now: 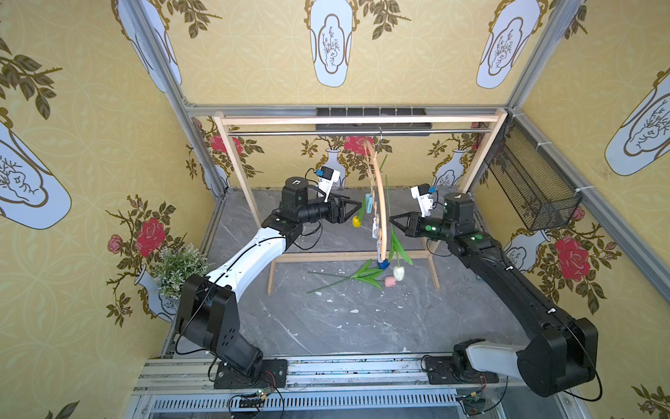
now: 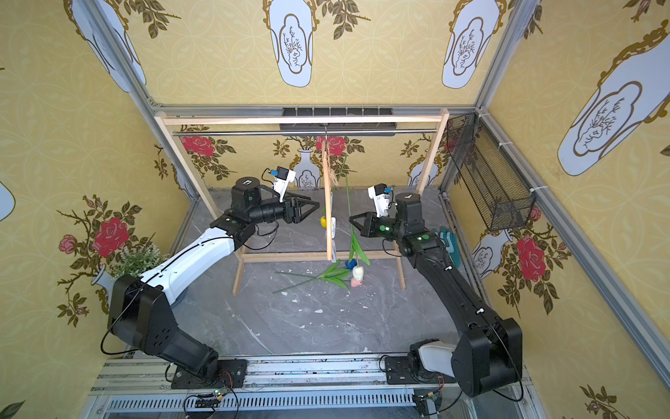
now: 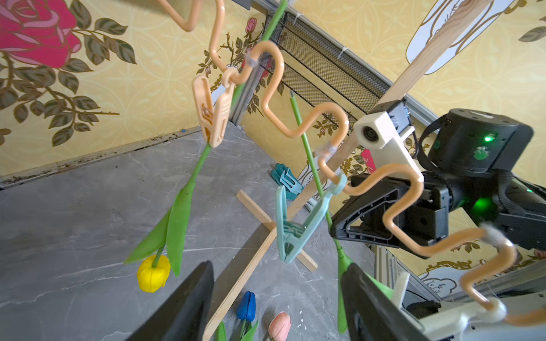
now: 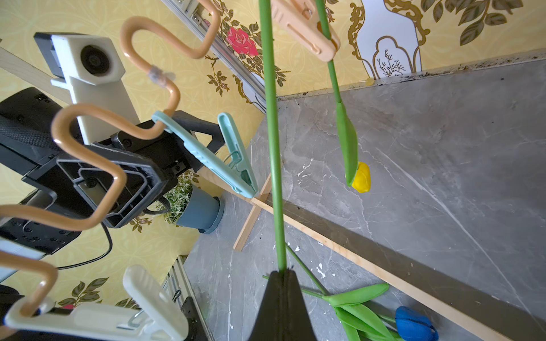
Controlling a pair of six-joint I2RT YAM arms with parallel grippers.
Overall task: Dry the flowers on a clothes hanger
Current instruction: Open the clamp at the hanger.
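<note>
Okay so the arched light-wood clothes hanger (image 1: 380,203) with the wavy lower bar hangs off the metal rail (image 1: 290,133) of the big wooden rack (image 1: 355,119). The yellow artificial tulip (image 3: 153,273) dangles head-down from the hanger's peach clothespin (image 3: 212,115). On one side of the hanger the right hand (image 1: 391,218) is clamped on the white tulip (image 1: 398,272)'s green stem, head hanging down. On the other side the left hand (image 1: 358,207) has its fingers apart, right by the mint clothespin (image 3: 295,227). The blue tulip (image 4: 413,323) and the pink tulip (image 1: 390,281) lie on the grey marble surface (image 1: 362,326) below the hanger.
</note>
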